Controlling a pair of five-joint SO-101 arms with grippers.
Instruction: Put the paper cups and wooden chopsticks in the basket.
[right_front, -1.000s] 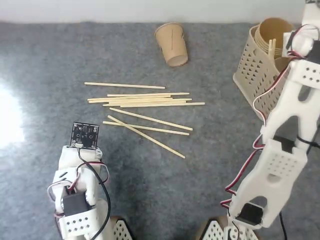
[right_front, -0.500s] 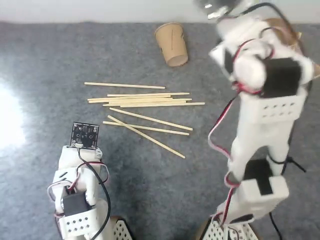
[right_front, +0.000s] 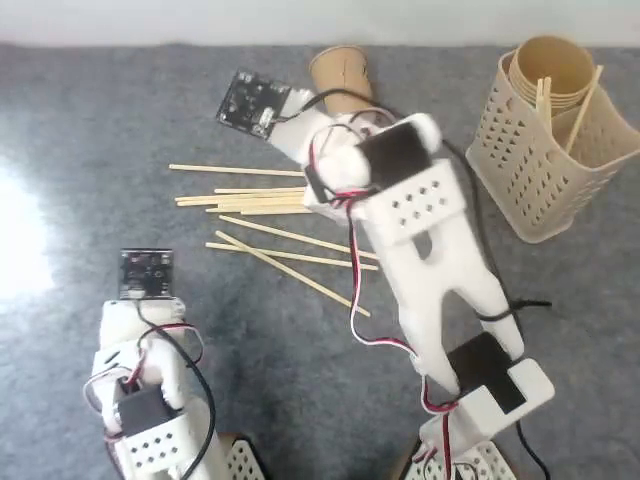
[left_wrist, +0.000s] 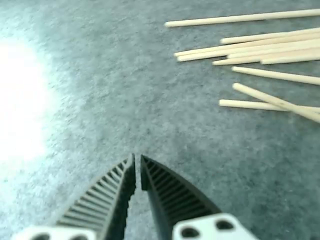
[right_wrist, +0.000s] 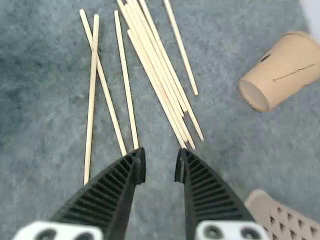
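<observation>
From above, the right arm (right_front: 420, 230) stretches over the scattered chopsticks (right_front: 260, 200) on the bench (right_front: 80, 130). A cup (right_front: 340, 75) lies on its side beyond them. The basket (right_front: 520, 170) holds stacked cups (right_front: 550, 60) and a few sticks.

At the left wrist, the left fingers (left_wrist: 115, 195) are pressed nearly together, pinching nothing. The chopsticks (left_wrist: 270, 50) lie ahead of the tips, off to one side and well apart.

At the right wrist, the right fingers (right_wrist: 115, 195) are slightly spread and empty. The chopstick (right_wrist: 150, 70) ends lie just ahead of the tips. The cup (right_wrist: 280, 70) is farther ahead to one side, and a basket (right_wrist: 280, 215) corner sits beside one finger.
</observation>
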